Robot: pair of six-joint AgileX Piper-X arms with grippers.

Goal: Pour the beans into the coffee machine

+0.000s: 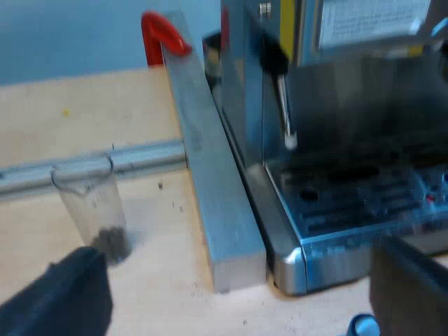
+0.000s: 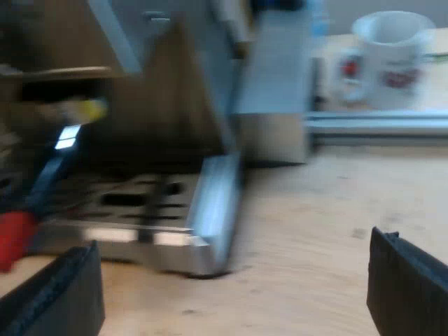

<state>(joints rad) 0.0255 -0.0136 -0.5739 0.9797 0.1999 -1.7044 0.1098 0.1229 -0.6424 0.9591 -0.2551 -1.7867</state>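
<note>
We work over a pale wooden table point(image 1: 42, 126) with a blue wall point(image 1: 70, 35) behind it. A square metal bar point(image 1: 210, 182) lies on the wood beside the espresso machine point(image 1: 336, 175).

The measuring glass point(image 1: 91, 203) stands upright on the table, close to one finger of our left gripper point(image 1: 234, 280), with dark beans point(image 1: 110, 241) at its bottom. A white mug point(image 2: 392, 49) stands well beyond our right gripper point(image 2: 234, 280); we cannot tell what it holds.

On both grippers the fingers are spread wide and grip nothing.
</note>
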